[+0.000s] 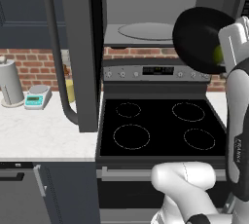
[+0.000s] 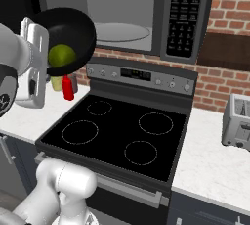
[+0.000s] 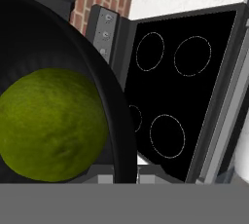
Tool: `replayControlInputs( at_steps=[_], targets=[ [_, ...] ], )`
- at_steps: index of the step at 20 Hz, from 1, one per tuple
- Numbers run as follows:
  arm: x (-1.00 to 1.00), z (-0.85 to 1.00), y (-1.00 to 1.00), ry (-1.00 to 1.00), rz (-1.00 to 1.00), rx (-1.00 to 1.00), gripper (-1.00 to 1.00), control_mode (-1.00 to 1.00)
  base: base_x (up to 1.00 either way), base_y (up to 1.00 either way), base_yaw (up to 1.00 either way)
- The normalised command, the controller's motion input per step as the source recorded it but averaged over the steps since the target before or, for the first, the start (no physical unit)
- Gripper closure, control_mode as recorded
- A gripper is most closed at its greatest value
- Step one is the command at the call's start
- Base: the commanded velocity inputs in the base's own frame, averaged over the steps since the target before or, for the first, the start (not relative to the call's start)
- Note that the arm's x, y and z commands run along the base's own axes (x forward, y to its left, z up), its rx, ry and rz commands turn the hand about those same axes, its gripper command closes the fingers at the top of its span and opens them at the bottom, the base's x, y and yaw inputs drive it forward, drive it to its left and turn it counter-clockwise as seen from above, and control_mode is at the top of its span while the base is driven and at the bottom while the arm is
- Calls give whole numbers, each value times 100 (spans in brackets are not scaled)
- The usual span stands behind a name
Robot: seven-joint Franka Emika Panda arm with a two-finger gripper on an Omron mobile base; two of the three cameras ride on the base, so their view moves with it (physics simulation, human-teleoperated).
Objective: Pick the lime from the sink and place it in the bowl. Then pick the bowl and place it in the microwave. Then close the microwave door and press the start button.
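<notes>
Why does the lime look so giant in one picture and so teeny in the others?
In the hand view the camera sits right beside the lime, inside the black bowl, so it looms large. In the left base view, farther back, the lime is just a green sliver; in the right base view it looks small.

Open microwave (image 2: 122, 9) cavity ahead, turntable (image 1: 145, 30) bare; swung-out microwave door (image 1: 80, 47) blocking the left side; clear stovetop (image 2: 117, 136) below; control panel (image 2: 183, 16) bounding the right.
</notes>
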Motion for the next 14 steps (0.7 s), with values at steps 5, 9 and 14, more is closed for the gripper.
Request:
replayControlInputs(
  at_steps=[5, 9, 14],
  targets=[
    [34, 19, 0, 0, 0, 0, 100, -100, 0, 0, 0],
    [42, 1, 0, -1, 0, 0, 100, -100, 0, 0, 0],
    [56, 0, 0, -4, 2, 0, 100, -100, 0, 0, 0]
  ],
)
